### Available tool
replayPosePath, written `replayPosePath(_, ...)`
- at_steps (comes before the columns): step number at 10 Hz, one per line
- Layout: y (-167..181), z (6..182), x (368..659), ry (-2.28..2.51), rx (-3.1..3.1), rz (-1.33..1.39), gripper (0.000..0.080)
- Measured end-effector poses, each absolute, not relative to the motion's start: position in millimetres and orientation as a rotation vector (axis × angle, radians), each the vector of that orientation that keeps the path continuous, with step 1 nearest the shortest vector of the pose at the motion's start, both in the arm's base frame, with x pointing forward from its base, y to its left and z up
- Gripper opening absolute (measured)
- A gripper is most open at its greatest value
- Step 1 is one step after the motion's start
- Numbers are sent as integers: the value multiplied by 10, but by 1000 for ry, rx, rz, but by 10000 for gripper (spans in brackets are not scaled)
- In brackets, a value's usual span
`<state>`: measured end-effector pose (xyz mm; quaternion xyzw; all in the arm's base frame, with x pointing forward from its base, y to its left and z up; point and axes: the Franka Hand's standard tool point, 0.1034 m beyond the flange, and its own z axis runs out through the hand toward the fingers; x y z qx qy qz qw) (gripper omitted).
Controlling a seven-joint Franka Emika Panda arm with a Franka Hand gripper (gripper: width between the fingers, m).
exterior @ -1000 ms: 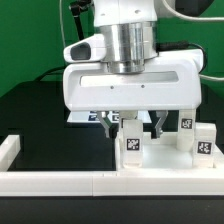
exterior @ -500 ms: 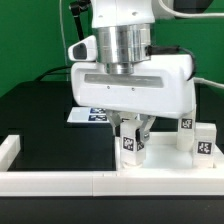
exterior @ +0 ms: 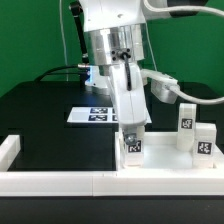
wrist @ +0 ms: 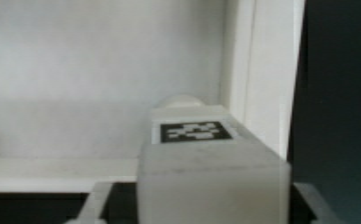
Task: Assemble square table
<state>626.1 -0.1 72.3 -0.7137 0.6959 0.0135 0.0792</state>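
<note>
My gripper (exterior: 131, 128) points straight down and is shut on the top of a white leg block (exterior: 132, 146) with a black-and-white tag. The block stands upright against the near edge of the thick white square slab (exterior: 165, 152). In the wrist view the same leg block (wrist: 203, 165) fills the space between my jaws (wrist: 198, 208), with its tag facing the camera and the white slab (wrist: 88, 80) behind it. Two more tagged leg blocks (exterior: 185, 123) (exterior: 204, 141) stand at the exterior view's right.
The low white border wall (exterior: 60, 181) runs along the front and has a short raised end (exterior: 8, 148) at the exterior view's left. The marker board (exterior: 92, 114) lies on the black table behind my hand. Cables hang at the arm's right.
My hand has turned about its vertical axis, from broadside to edge-on. The fingers have closed from wide apart onto the leg block, which stays upright in the same spot.
</note>
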Motion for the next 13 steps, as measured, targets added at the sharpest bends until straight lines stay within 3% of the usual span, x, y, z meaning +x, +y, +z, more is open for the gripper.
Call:
replayPosePath(2,7,719,6259,2012,-2202,34,294)
replayPosePath(3,45,727,6278,1784,-2409,-18,540)
replayPosePath(4,76,748,6320,1516,-2597,-81,540)
replayPosePath(6,42,752,6325,1271,-2733,-105,642)
replayPosePath(8,37,743,6327,1047,-2838,-132,648)
replayPosePath(11,54,767,6336,303,-3060,-224,649)
replayPosePath(13,42,742,6318,272,-3068,-230,649)
